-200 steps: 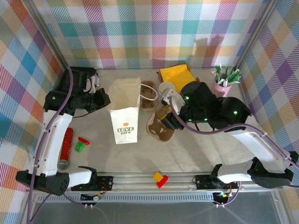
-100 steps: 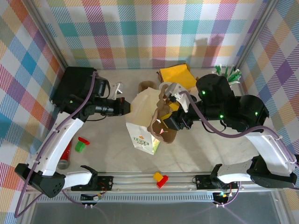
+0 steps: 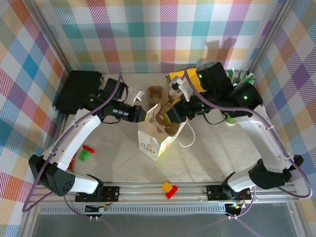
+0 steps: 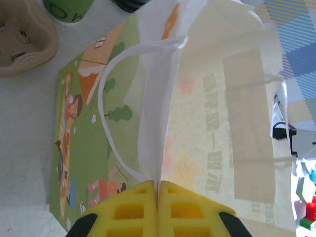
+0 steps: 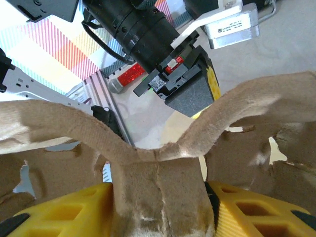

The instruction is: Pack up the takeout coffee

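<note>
The white paper bag (image 3: 157, 140) with green print stands tilted at mid-table. My left gripper (image 3: 143, 115) is shut on its rim; in the left wrist view the yellow fingers (image 4: 133, 207) pinch the thin edge of the bag (image 4: 222, 123). My right gripper (image 3: 173, 112) is part open on a brown pulp cup carrier (image 3: 160, 112) held at the bag's mouth, its centre wall between my right gripper's (image 5: 160, 202) jaws. A green paper cup (image 4: 69, 7), apparently the takeout coffee, shows at the top edge beside a second carrier (image 4: 24, 44); its lid is cut off.
The second brown carrier (image 3: 157, 92) sits behind the bag. Yellow napkins (image 3: 178, 77) and a pink cup of straws (image 3: 238, 81) are at the back right, a black box (image 3: 74, 89) at the back left. Small blocks (image 3: 86, 153) lie left, another (image 3: 169, 189) on the front rail.
The left gripper took the bag's rim and dragged the bag right, tilting it. The right arm lifted the carrier from the table and brought it back-left to the bag's mouth.
</note>
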